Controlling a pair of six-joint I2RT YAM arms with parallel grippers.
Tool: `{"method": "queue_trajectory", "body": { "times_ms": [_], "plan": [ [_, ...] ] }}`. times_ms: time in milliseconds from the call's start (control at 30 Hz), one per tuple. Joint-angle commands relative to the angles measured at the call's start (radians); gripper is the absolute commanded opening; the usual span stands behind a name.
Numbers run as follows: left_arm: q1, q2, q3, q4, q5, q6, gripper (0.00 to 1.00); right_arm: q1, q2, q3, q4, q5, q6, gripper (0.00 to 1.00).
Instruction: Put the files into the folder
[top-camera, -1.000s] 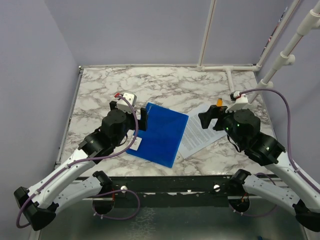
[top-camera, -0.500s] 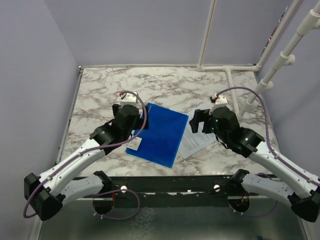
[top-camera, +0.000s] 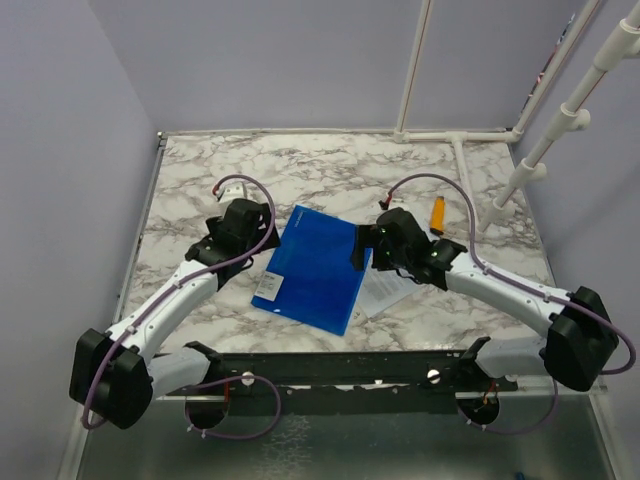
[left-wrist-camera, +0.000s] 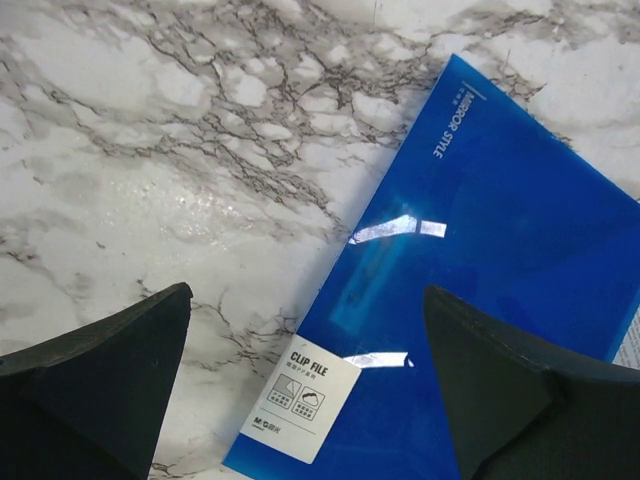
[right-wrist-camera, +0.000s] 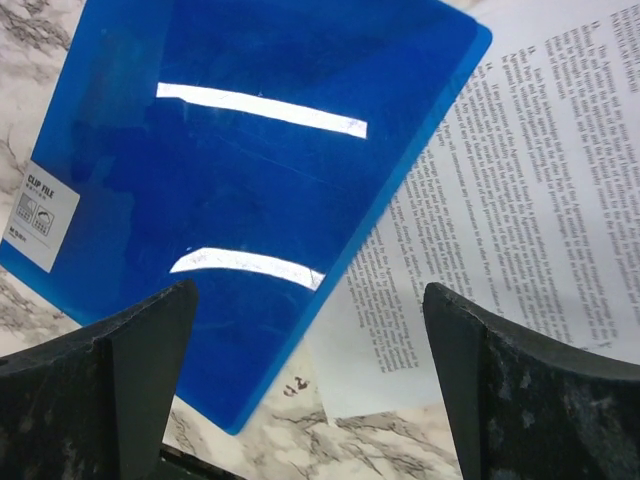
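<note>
Both pairs of jaws stand spread wide and hold nothing, on the left gripper (top-camera: 268, 236) and the right gripper (top-camera: 362, 248) alike. Over the last second the two arms have lowered their grippers toward the marble table (top-camera: 200, 170). Each gripper has closed in on the work from its own side. Nothing on the table has shifted meanwhile: the folder (top-camera: 315, 270) lies flat and shut where it was, and the files (top-camera: 385, 290) are in the same place beside it. So the approach looks about done while the task itself is not begun. No sheet is inside the cover yet, and I judge the next step to be opening the cover or lifting a sheet.

The folder sits at the middle of the table, turned askew, between the two grippers. Its left long edge runs up between the left fingers in the left wrist view, so that gripper hangs right over that edge. The right gripper hangs over the opposite long edge, where the blue cover overlaps the left margin of the files. The rest of the printed sheets spread out to the right, partly under the right arm. The white label (top-camera: 266, 287) marks the folder's near left corner and shows between the left fingers in the wrist view. A small orange object (top-camera: 438, 213) lies right at the far edge of the files.
</note>
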Motion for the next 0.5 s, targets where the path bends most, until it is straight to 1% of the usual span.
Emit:
{"method": "queue_trajectory", "body": {
  "times_ms": [0,167,467],
  "plan": [
    [0.04,0.056,-0.071,0.1,0.137,-0.07,0.99,0.003,0.078,0.009,0.08,-0.049,0.11,1.0],
    [0.073,0.124,-0.119,0.191,0.244,-0.105,0.99,0.004,0.161,-0.01,0.118,-0.07,0.192,1.0],
    [0.077,0.185,-0.179,0.283,0.34,-0.131,0.99,0.003,0.255,-0.069,0.184,-0.094,0.29,1.0]
  ]
}}
